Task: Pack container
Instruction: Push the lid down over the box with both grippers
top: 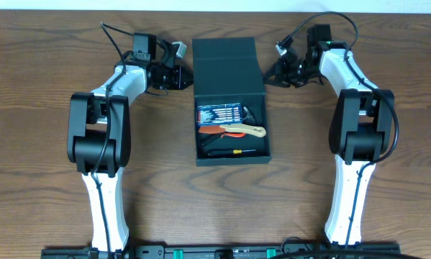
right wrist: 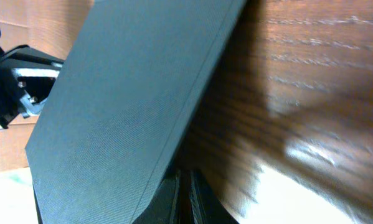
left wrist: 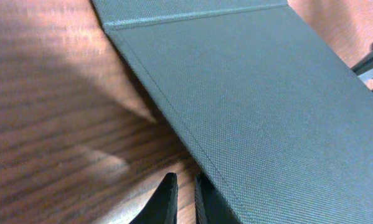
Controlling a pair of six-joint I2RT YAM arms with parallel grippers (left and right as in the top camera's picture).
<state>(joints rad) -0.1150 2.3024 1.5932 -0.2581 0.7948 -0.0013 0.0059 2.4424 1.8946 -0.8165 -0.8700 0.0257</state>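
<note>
Dark teal container (top: pixel 229 160) sits center of the overhead frame on the wood surface (top: pixel 50 57), box part open. Its flap lid (top: pixel 227 68) is raised toward the upper middle of the frame.

Inside the container:
- a blue case of bits (top: pixel 221 114) at the upper part
- a red-handled tool (top: pixel 214 131) below the case
- a pale-handled tool (top: pixel 251 130), also below the case
- a thin black tool (top: pixel 229 152) along the lower edge

Left hand (top: pixel 182 78) is at the lid's left edge. In its wrist view, the fingers (left wrist: pixel 167 202) are almost together, just beside the lid edge (left wrist: pixel 236 112). Right hand (top: pixel 274 72) is at the lid's right edge, fingers (right wrist: pixel 171 199) together, close against the lid's side (right wrist: pixel 130 112). Can't tell if either hand pinches the lid.
</note>
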